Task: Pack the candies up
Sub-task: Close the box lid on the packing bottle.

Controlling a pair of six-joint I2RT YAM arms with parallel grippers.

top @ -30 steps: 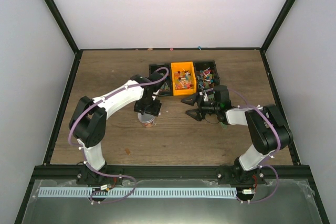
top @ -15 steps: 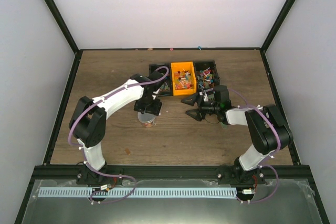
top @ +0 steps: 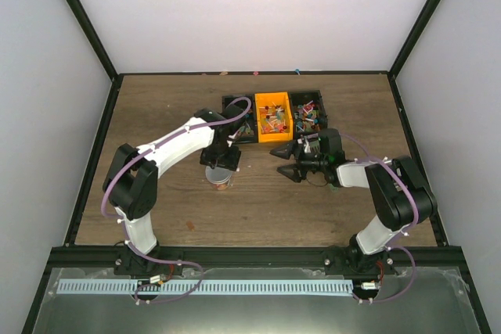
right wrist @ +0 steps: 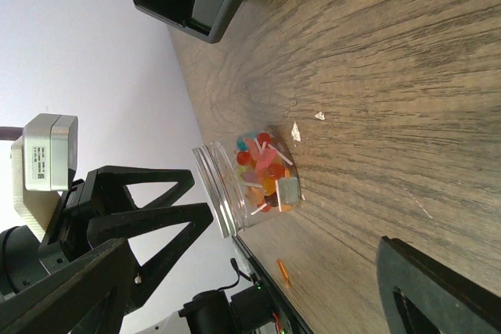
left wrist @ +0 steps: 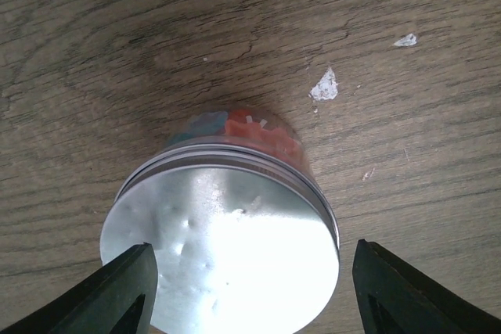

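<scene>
Left tool (left wrist: 250, 293) wide, over jar (right wrist: 235, 202), fingers flanking silver lid (left wrist: 227, 256); contact unclear. Candies (right wrist: 263, 170) inside jar, standing on table (top: 156, 115); more in orange bin (top: 272, 139) behind. Right tool (top: 284, 163) wide, empty, low over table, right of jar.
</scene>
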